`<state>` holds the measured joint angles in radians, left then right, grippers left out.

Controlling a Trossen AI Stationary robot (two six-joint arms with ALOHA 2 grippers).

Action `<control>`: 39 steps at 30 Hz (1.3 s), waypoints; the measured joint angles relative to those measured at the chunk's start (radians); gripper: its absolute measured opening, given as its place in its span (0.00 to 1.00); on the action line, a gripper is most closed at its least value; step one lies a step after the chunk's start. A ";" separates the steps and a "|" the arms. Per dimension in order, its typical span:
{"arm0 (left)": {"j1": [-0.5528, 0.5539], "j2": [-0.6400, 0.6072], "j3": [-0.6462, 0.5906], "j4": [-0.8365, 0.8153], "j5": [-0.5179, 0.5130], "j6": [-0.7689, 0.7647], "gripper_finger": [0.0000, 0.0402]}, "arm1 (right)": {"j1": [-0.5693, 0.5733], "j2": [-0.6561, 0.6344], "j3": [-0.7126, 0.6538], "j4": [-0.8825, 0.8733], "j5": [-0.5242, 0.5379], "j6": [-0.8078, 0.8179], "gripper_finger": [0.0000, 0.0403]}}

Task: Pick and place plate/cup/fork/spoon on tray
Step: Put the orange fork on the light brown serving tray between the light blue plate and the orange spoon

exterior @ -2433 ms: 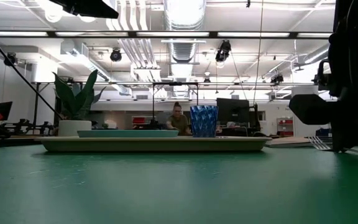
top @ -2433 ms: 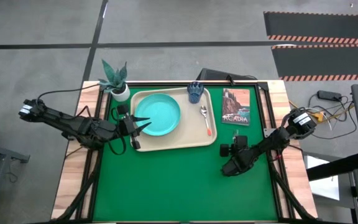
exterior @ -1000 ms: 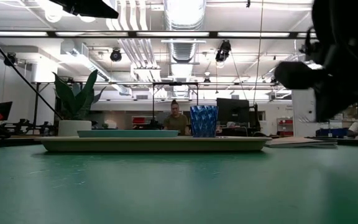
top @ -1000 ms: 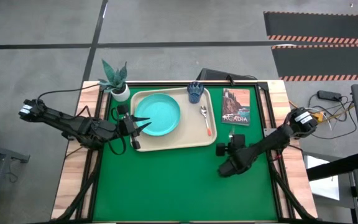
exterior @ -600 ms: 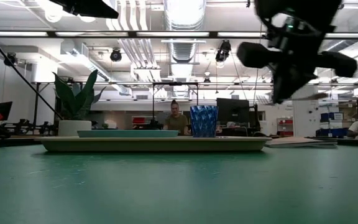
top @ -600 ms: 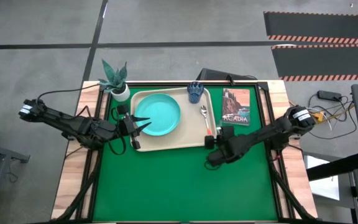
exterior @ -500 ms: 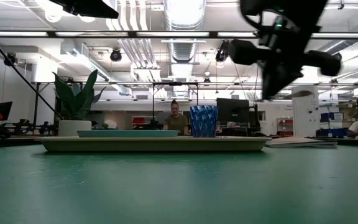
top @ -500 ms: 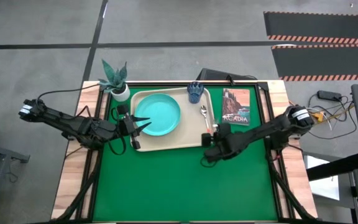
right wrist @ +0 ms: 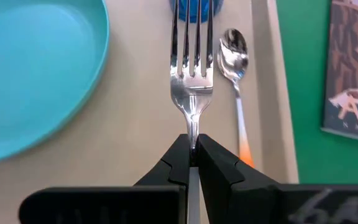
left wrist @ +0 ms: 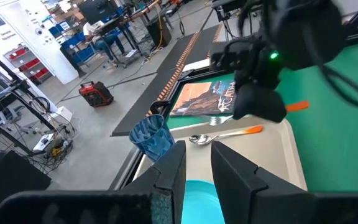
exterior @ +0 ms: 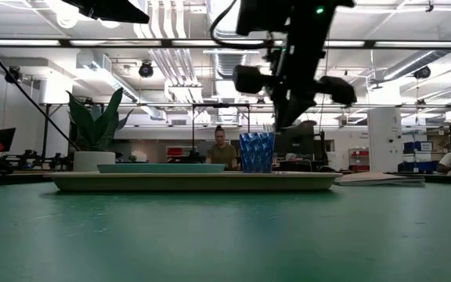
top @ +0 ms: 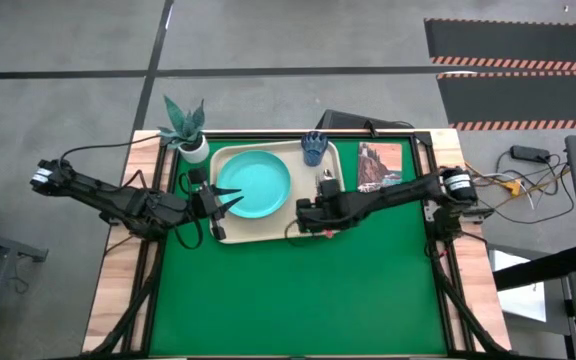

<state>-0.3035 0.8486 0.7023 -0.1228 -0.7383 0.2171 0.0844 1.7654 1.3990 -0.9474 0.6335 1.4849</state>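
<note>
The beige tray (top: 268, 229) holds the teal plate (top: 253, 187), the blue cup (top: 314, 148) and the spoon (right wrist: 240, 106) with a pale orange handle. My right gripper (top: 318, 205) hovers above the tray's right part, shut on the fork (right wrist: 192, 68), whose tines point toward the cup (right wrist: 194, 7). The fork's handle is hidden behind the fingers in the right wrist view. My left gripper (top: 230, 200) is open and empty at the plate's left edge. My right gripper pinches the fork's slim metal neck (right wrist: 193, 126) just behind the tines between its two fingertips. The fingers lie along the fork, which sticks out forward past them. The fork is lifted clear above the tray (right wrist: 129, 124), beside the spoon.
A white pot with a green plant (top: 186, 128) stands at the tray's far left corner. A book (top: 378, 166) lies on the green mat right of the tray. The mat's near half (top: 288, 300) is bare. A person shows far behind in the low view (exterior: 223, 149).
My right gripper has risen from low over the mat at the right and swung toward the table's left and far edge. It now hangs over the tray's right part, carrying the fork lifted clear. It has closed on the fork.
</note>
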 joint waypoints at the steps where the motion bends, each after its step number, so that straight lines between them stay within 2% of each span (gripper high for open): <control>1: 0.000 0.000 0.000 0.000 0.000 0.000 0.15 | -0.013 0.013 0.016 0.000 -0.008 -0.016 0.03; 9: 0.000 0.000 -0.001 0.000 0.000 0.000 0.15 | -0.091 0.103 0.122 0.023 -0.072 -0.128 0.03; 16: 0.000 0.000 -0.002 -0.002 0.000 0.000 0.15 | -0.144 0.120 0.121 0.090 -0.139 -0.177 0.03; 39: 0.000 0.000 -0.002 -0.021 0.000 0.001 0.15 | -0.196 0.239 0.118 0.170 -0.190 -0.203 0.03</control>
<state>-0.3035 0.8482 0.7002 -0.1443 -0.7383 0.2176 -0.1111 2.0045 1.5166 -0.7772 0.4439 1.2819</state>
